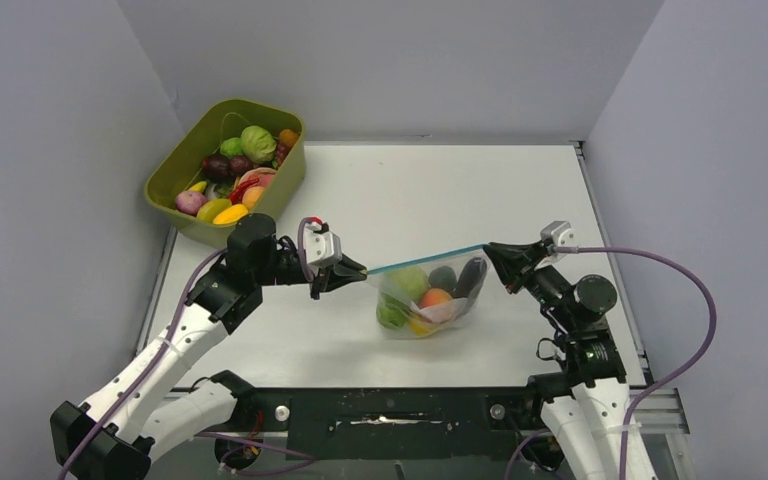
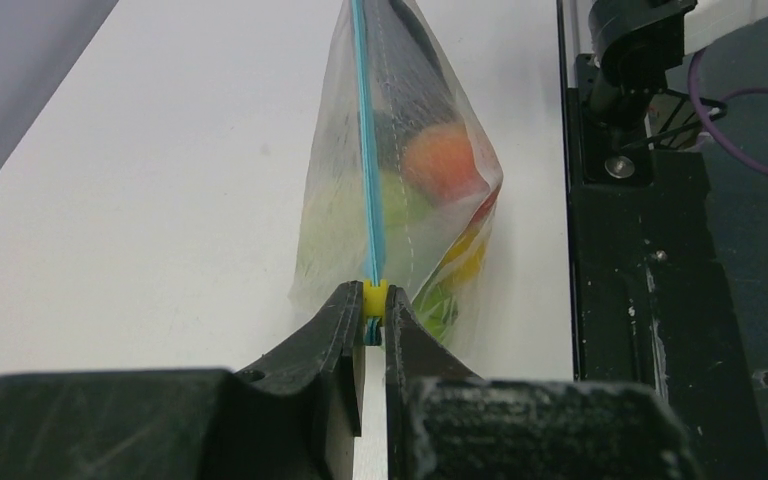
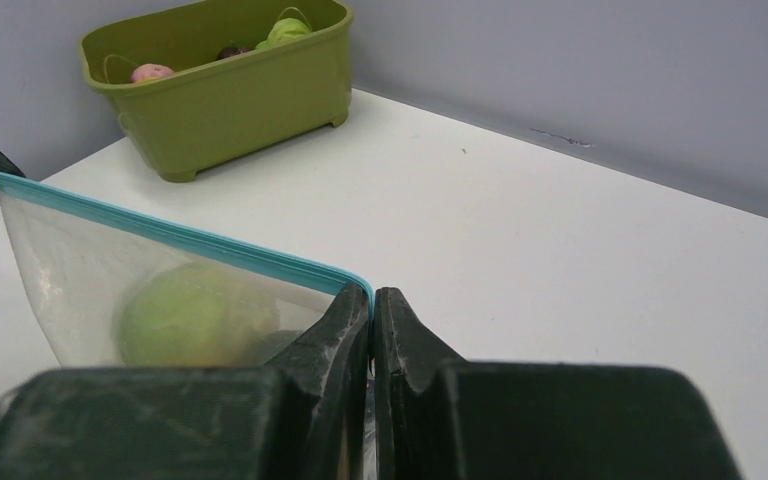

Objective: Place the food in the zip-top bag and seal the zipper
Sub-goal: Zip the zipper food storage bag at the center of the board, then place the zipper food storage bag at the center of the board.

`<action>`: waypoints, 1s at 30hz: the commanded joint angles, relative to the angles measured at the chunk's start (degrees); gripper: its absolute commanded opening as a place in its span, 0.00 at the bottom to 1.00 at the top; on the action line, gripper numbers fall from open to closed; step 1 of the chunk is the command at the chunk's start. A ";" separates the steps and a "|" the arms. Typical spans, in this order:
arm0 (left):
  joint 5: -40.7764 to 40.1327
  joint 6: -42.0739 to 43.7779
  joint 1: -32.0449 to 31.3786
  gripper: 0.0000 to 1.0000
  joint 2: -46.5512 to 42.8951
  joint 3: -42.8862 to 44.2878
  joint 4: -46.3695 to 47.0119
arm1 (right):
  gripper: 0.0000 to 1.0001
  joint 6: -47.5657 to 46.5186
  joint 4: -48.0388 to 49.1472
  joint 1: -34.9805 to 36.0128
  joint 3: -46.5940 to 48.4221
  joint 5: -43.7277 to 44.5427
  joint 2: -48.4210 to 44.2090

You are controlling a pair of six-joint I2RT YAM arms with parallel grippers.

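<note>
The clear zip-top bag (image 1: pixel 428 300) hangs between my two grippers above the table, holding several toy foods: a green cabbage (image 3: pixel 195 315), a peach (image 2: pixel 440 160), an eggplant (image 1: pixel 470 275) and yellow pieces. Its teal zipper (image 1: pixel 425 258) is stretched straight. My left gripper (image 1: pixel 357 270) is shut on the yellow slider (image 2: pixel 375 298) at the zipper's left end. My right gripper (image 1: pixel 492 250) is shut on the bag's right corner (image 3: pixel 365 292). The zipper also shows in the left wrist view (image 2: pixel 367 150) and in the right wrist view (image 3: pixel 160 225).
An olive-green tub (image 1: pixel 290 175) with several more toy fruits and vegetables stands at the back left; it also shows in the right wrist view (image 3: pixel 230 95). Grey walls enclose the table on three sides. The black base rail (image 1: pixel 390 410) runs along the near edge.
</note>
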 commanded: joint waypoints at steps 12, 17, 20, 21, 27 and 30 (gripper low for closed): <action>-6.55 -11.05 0.77 0.09 -5.33 -10.07 11.78 | 0.00 4.96 -5.44 -3.40 0.45 3.11 -6.24; -14.89 -8.79 0.79 0.22 -5.20 -8.55 11.93 | 0.00 3.86 -1.66 -3.48 -0.85 5.22 -0.66; -21.41 -10.06 0.77 0.29 -6.42 -8.53 14.02 | 0.00 2.78 1.17 -3.51 -0.72 5.83 2.68; -23.77 -10.33 0.78 0.32 -7.11 -8.72 14.65 | 0.00 2.03 1.61 -3.47 -0.31 6.50 4.02; -31.67 -11.18 0.77 0.48 -11.82 -10.75 16.52 | 0.00 -1.10 4.28 -3.58 1.49 9.87 13.35; -33.07 -11.01 0.77 0.51 -13.59 -12.80 16.98 | 0.00 -0.62 7.45 -3.68 1.50 12.57 16.25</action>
